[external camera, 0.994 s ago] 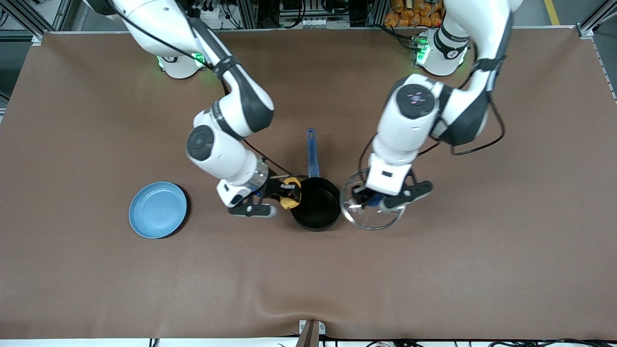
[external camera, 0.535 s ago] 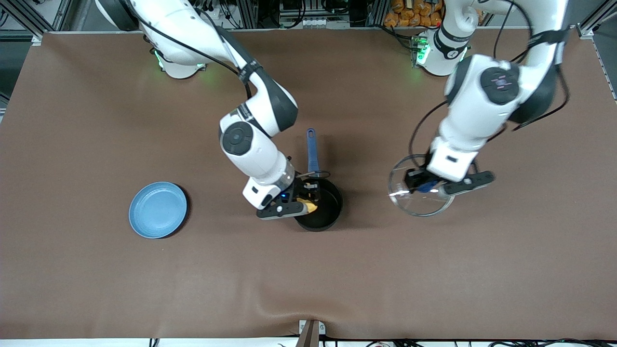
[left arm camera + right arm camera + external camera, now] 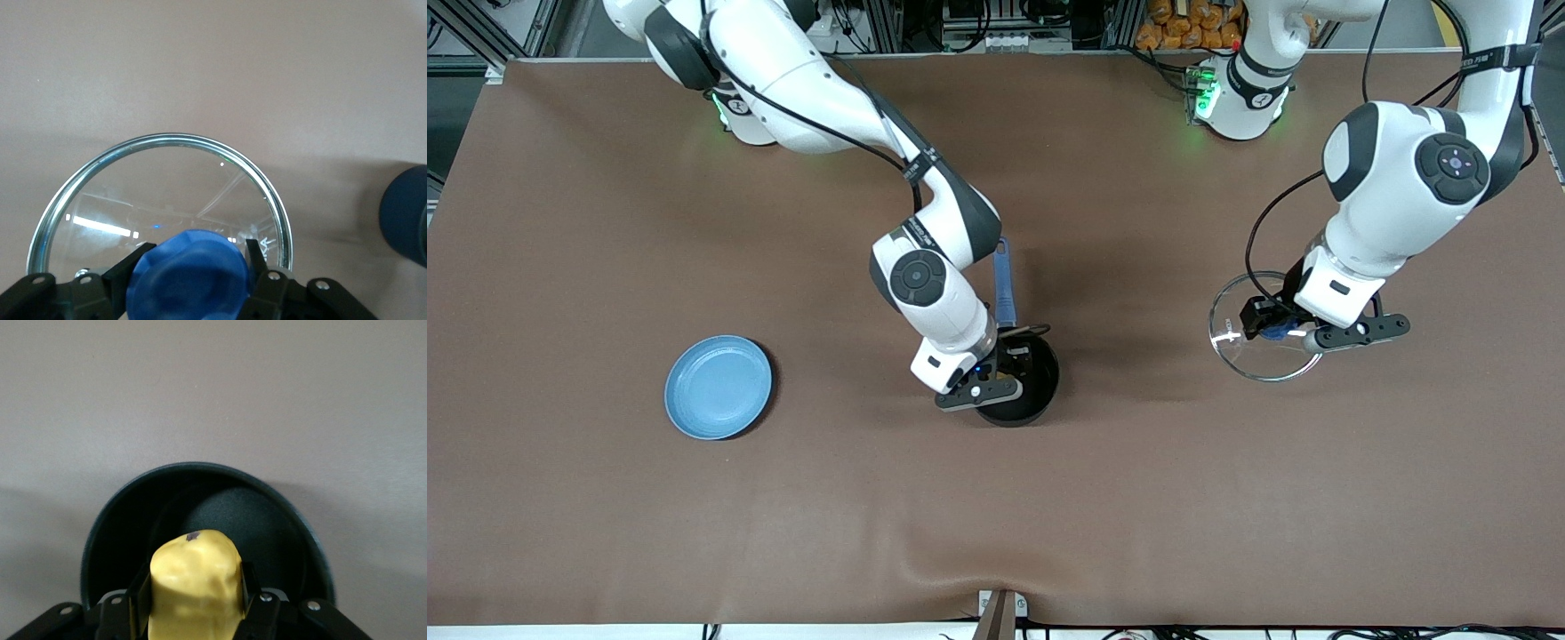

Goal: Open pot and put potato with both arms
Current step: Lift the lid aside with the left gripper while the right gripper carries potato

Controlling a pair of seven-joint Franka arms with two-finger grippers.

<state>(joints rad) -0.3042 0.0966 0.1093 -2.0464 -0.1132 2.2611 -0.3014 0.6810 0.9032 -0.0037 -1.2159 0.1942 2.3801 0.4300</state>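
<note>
1. Blue plate (image 3: pixel 718 387) sits bare on the tabletop (image 3: pixel 605 222) toward my right arm's end, well apart from the pot; not part of this step.
2. My right hand (image 3: pixel 996 378) is over the open pot (image 3: pixel 1036 378), fingers clamped on the potato (image 3: pixel 193 583). In the right wrist view the potato hangs above the pot's black inside (image 3: pixel 267 527), not yet released.
3. The pot's blue handle (image 3: pixel 1005 284) points toward the arm bases, partly covered by my right forearm.
4. My left hand (image 3: pixel 1285 329) is toward my left arm's end, well apart from the pot, fingers closed on the blue knob (image 3: pixel 190 273) of the glass lid (image 3: pixel 1249 342). Can't tell if the lid rests on the tabletop or is just above it.
5. Step, as I judge it: lid off, potato drop pending. Next: lower slightly, part the right fingers, lift straight up clear of the rim. Left hand keeps the lid out of the way.
</note>
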